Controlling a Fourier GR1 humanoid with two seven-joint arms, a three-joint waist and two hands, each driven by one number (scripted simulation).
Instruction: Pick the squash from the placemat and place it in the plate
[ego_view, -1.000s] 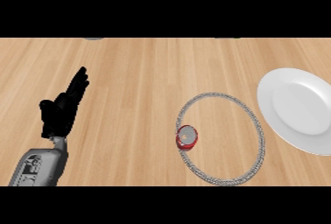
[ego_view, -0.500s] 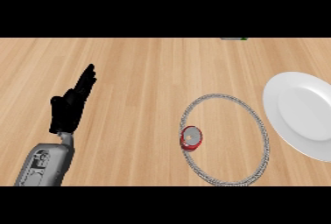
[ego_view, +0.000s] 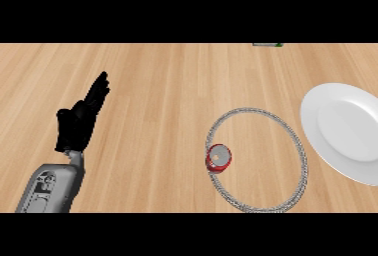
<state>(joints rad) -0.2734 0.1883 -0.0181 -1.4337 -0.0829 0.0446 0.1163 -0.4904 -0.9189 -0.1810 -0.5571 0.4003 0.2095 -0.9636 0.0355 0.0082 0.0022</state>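
A small red round object with a grey face (ego_view: 218, 158), where the task names a squash, lies on the left part of a round wood-coloured placemat (ego_view: 260, 145) with a grey braided rim. A white plate (ego_view: 345, 131) sits just right of the placemat, cut off by the view's right edge. My left hand (ego_view: 80, 120) stands at the left, open with its fingers straight and pointing away, well apart from the placemat and holding nothing. My right hand does not show.
The wooden counter (ego_view: 162, 85) spreads between the left hand and the placemat. A small green thing (ego_view: 267, 44) peeks in at the far top edge.
The whole scene has drifted slightly right and down in the view. The left hand keeps its open pose. The green thing now shows slightly more at the top.
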